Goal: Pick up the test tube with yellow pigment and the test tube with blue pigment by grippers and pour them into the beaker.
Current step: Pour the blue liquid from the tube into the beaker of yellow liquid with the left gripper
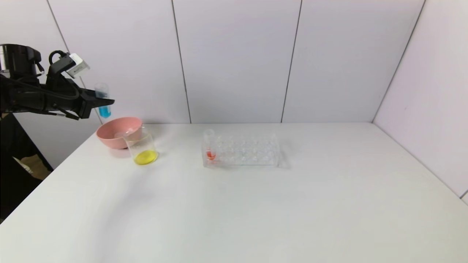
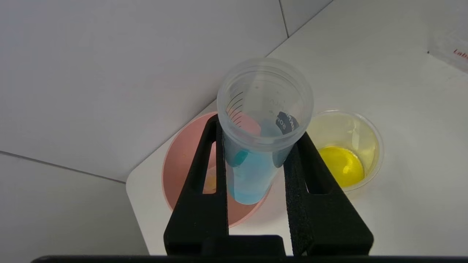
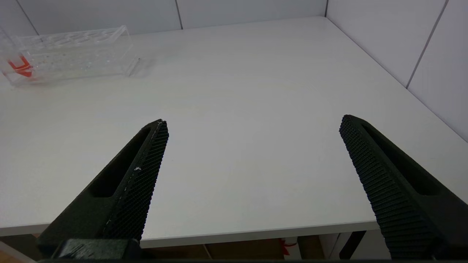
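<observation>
Head view, upper left of frame: black left gripper [image 1: 104, 103] raised above the table, jaws clamped on the slim clear test tube with blue pigment [image 1: 103, 105], tube upright, blue liquid pooled at its round bottom. Below it sits a pink round bowl [image 1: 119, 132], and beside the bowl, with a gap between them, is the small clear glass beaker [image 1: 142, 148] with yellow liquid already inside, so the yellow pour looks done; no yellow tube identifiable. Step in hand looks like the blue pour: next move calls for shifting the tube right and toward the camera, over the beaker mouth rather than the bowl, then tipping it. Centre frame: clear many-holed rectangular rack [image 1: 241, 149] holding one tube with red-orange liquid [image 1: 210, 148], well apart from the beaker. White table [image 1: 292, 212] offers wide open room right and front; beaker stands near the left edge. Right gripper [image 3: 252, 153] shows only in the right wrist view, jaws spread wide, idle over the near edge.
</observation>
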`<state>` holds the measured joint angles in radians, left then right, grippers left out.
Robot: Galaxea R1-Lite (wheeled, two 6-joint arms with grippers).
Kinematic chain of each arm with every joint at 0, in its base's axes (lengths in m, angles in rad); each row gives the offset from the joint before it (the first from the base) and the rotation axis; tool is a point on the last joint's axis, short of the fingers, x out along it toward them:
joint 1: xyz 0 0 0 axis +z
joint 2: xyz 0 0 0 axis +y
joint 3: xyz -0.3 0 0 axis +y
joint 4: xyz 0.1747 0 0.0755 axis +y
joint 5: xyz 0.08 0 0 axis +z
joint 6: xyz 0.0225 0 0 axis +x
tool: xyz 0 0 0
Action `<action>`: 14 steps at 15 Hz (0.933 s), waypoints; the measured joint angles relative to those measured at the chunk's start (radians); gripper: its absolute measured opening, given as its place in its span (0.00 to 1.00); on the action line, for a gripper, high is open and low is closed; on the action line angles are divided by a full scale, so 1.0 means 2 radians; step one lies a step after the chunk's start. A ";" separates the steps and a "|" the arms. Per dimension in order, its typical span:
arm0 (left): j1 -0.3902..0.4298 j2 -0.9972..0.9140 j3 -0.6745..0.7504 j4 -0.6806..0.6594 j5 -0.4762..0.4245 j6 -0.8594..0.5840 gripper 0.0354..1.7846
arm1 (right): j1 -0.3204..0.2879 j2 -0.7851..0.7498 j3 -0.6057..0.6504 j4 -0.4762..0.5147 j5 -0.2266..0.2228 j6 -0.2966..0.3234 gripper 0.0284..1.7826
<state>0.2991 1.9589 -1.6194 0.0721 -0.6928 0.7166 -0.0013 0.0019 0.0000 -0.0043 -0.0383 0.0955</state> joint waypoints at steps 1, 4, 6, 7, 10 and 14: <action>0.002 0.008 -0.015 0.019 -0.004 0.034 0.24 | 0.000 0.000 0.000 0.000 0.000 0.000 0.96; 0.010 0.025 -0.050 0.089 -0.007 0.137 0.24 | 0.000 0.000 0.000 0.000 0.000 0.000 0.96; 0.011 0.030 -0.075 0.129 -0.006 0.192 0.24 | 0.000 0.000 0.000 0.000 0.000 0.000 0.96; 0.011 0.032 -0.087 0.150 -0.005 0.216 0.24 | 0.000 0.000 0.000 0.000 0.000 0.000 0.96; 0.012 0.044 -0.140 0.230 0.004 0.281 0.24 | 0.000 0.000 0.000 0.000 0.000 0.000 0.96; 0.004 0.061 -0.185 0.317 0.076 0.335 0.24 | 0.000 0.000 0.000 0.000 0.000 0.000 0.96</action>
<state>0.3068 2.0815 -1.9896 0.7070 -0.5415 1.3872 -0.0017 0.0019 0.0000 -0.0038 -0.0383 0.0957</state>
